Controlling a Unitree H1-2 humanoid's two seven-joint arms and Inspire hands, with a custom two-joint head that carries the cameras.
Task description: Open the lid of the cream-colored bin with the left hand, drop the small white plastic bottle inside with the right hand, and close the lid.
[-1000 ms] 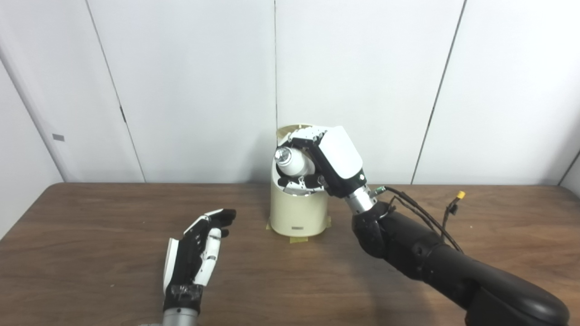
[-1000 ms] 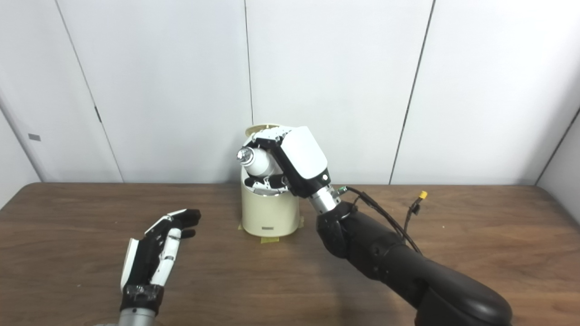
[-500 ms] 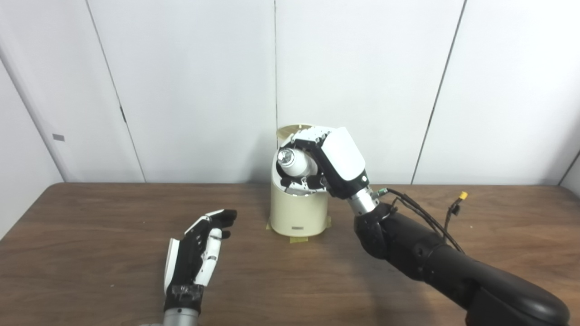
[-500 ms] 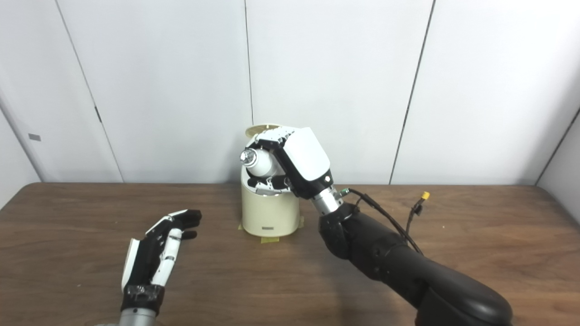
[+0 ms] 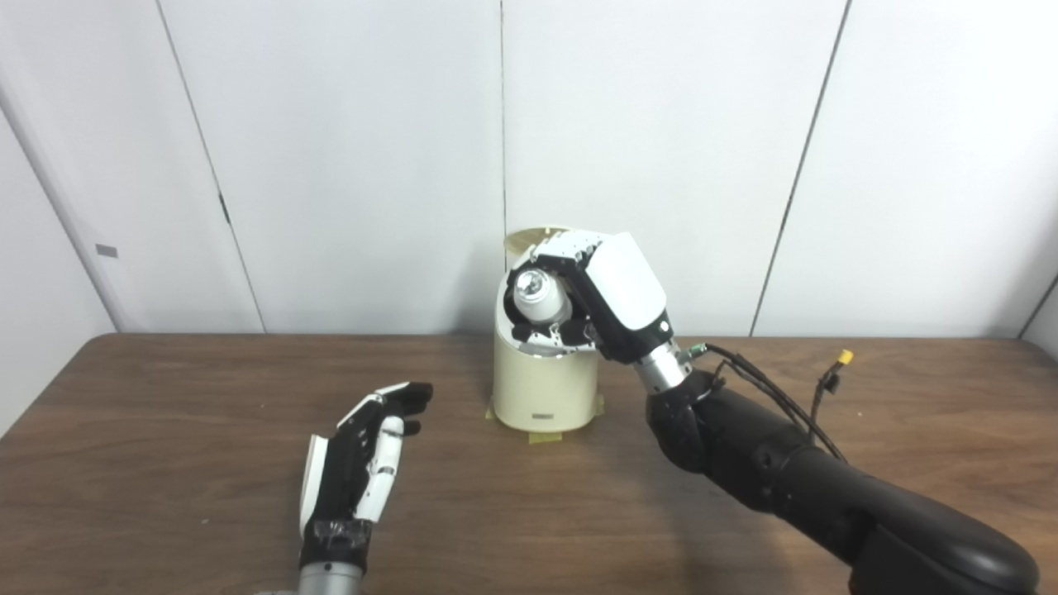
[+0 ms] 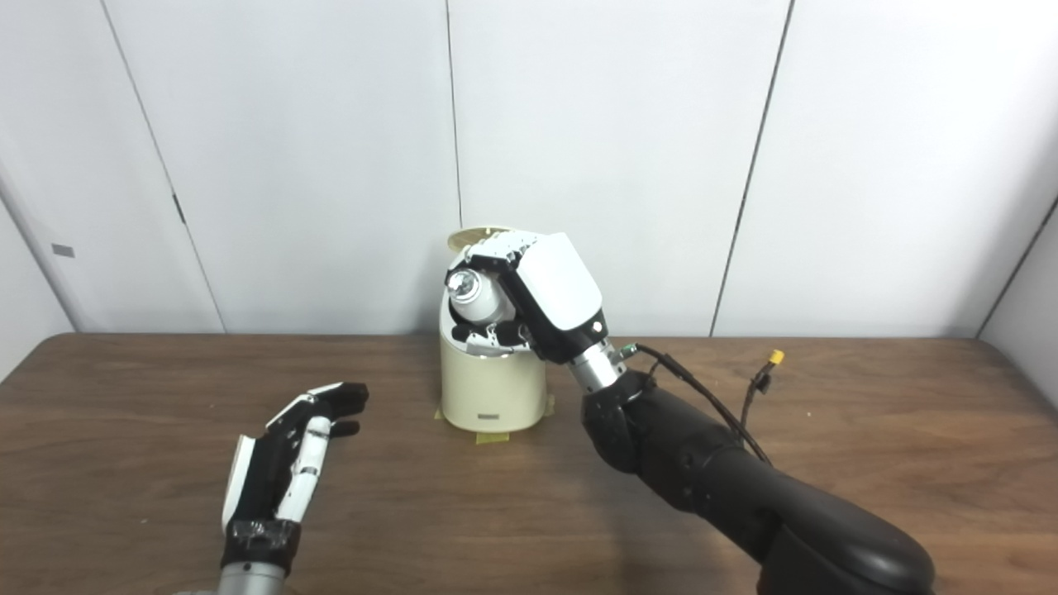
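Note:
The cream-colored bin (image 5: 545, 388) stands at the back middle of the wooden table, its lid (image 5: 529, 238) raised behind the opening. My right hand (image 5: 607, 289) hovers right over the bin's mouth, shut on the small white plastic bottle (image 5: 541, 299). The bottle's silver cap (image 6: 464, 283) points toward me and slightly left. My left hand (image 5: 359, 467) rests low over the table, left of and nearer than the bin, fingers apart and holding nothing.
Yellowish tape (image 5: 544, 439) marks the bin's base on the table (image 5: 165, 430). Black cables with a yellow connector (image 5: 841, 357) trail off my right forearm. White wall panels stand close behind the bin.
My right hand has turned the bottle, so its cap now faces more toward me, and shifted it slightly right over the bin opening. The left hand has stayed put.

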